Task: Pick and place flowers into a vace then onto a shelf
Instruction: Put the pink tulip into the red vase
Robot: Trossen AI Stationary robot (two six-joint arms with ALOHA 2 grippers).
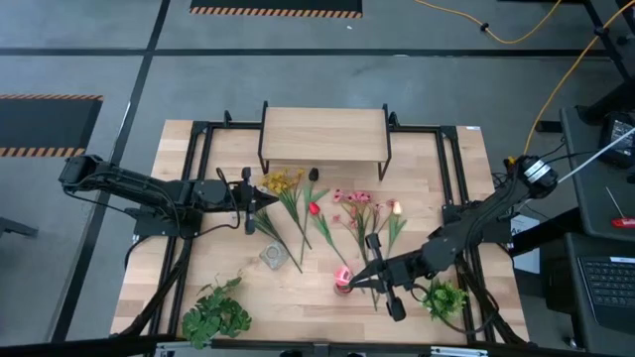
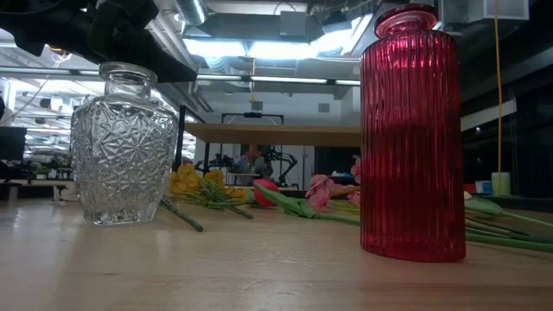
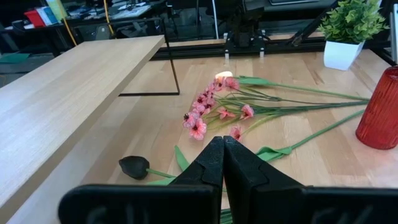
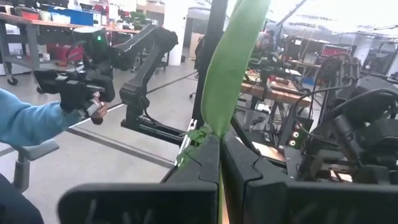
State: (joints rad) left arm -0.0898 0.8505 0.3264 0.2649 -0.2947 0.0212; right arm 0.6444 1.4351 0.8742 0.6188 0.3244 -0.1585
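Observation:
The flowers [image 1: 337, 208] lie loose on the tabletop in front of the shelf [image 1: 324, 136]: yellow, red, pink and one dark blossom [image 3: 134, 166]. A clear glass vase [image 1: 274, 256] and a red ribbed vase [image 1: 343, 285] stand nearer the front edge. My right gripper [image 1: 357, 280] is level beside the red vase's mouth, shut on a green flower stem [image 4: 233, 62]; its pink blossom is in view. My left gripper [image 1: 263, 201] is shut and holds nothing, above the flowers' left side. My right gripper pinches the green stem where a broad leaf joins it [image 4: 214, 138] between its two fingers. The fingers are level and point toward the table's left, across the stem. The stem stands upright above the fingers; where its lower end sits is hidden by the gripper.
A leafy green plant [image 1: 216, 312] lies at the front left. Another plant in a white pot [image 1: 444, 297] stands at the front right, close to my right arm. A black metal frame [image 1: 198, 149] runs round the table. A person's sleeve [image 4: 31, 121] shows beyond the table.

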